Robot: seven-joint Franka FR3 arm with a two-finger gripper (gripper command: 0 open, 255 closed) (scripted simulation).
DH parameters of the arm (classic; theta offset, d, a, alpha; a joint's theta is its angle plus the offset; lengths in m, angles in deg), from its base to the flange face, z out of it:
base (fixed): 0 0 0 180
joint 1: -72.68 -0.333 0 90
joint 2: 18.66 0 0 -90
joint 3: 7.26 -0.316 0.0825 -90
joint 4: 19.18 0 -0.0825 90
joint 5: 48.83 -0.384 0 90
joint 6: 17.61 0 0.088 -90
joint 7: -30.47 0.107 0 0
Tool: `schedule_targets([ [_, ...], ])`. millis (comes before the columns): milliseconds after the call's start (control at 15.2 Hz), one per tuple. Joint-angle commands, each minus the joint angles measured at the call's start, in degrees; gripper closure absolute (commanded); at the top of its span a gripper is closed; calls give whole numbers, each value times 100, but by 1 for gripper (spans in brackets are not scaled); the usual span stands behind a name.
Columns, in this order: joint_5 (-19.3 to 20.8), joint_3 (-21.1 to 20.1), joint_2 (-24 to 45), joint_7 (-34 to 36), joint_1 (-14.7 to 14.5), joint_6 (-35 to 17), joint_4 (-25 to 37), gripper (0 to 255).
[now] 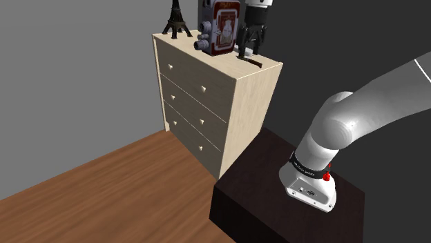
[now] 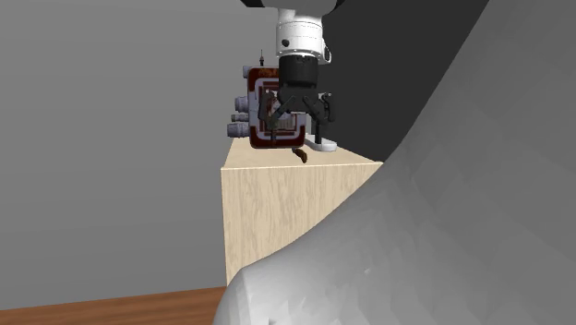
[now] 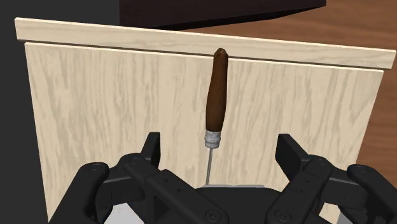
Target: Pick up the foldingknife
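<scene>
The awl-like tool (image 3: 218, 95) has a brown handle, a metal collar and a thin shaft. It lies flat on the pale wooden dresser top (image 3: 95, 95), its handle end reaching the top's edge. My gripper (image 3: 219, 145) hangs just above it, open, one finger on each side of the shaft end, and neither touches it. In the shoulder view the gripper (image 1: 248, 43) points straight down over the dark tool (image 1: 253, 62) near the dresser's (image 1: 207, 90) right end. The second exterior view has the gripper (image 2: 297, 125) above the tool (image 2: 300, 155).
A red and grey boxy camera-like object (image 1: 219, 26) stands right behind the gripper, and a black Eiffel tower figure (image 1: 177, 19) stands further along the dresser top. My dark stand (image 1: 276, 186) sits on the wooden floor (image 1: 103, 193). A white arm link (image 2: 443, 231) covers the second exterior view's right.
</scene>
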Motion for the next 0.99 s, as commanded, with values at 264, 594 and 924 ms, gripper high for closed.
schedule_targets([
  [264,8,5,-37,1,6,-191,-227,255],
  [594,8,5,-36,0,6,-187,-221,255],
  [924,4,5,-12,-4,4,-37,-47,255],
])
